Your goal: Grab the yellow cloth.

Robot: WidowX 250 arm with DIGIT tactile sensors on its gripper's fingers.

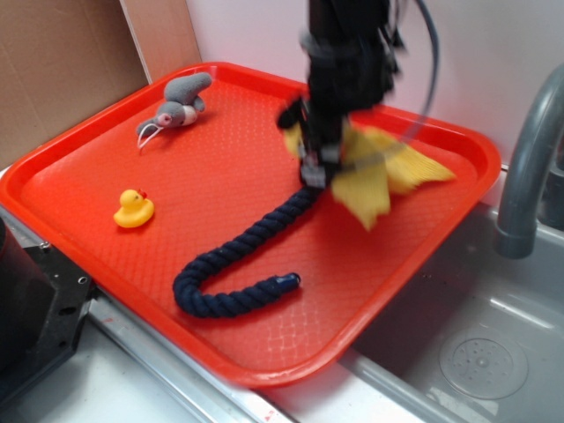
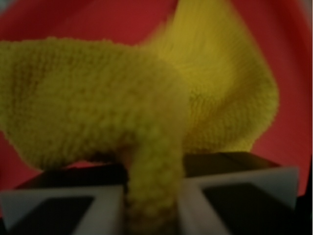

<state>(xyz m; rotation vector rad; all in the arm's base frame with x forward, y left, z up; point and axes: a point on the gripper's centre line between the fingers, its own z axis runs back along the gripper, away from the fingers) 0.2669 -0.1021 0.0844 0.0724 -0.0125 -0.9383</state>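
A pale wall (image 1: 493, 53) backs a grey sink (image 1: 458, 335) with a faucet (image 1: 529, 159); apparently cardboard (image 1: 62, 62) stands left.

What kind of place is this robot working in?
Probably a toy kitchen sink area: a grey faucet arches over a sink basin with a drain, beside a red tray holding toys.

Your arm (image 1: 345, 62) is black and blocky, with a grey cable (image 1: 431, 62) looping beside it. At the gripper (image 2: 152, 205), you see pale finger pads (image 2: 58, 208) with dark insets.
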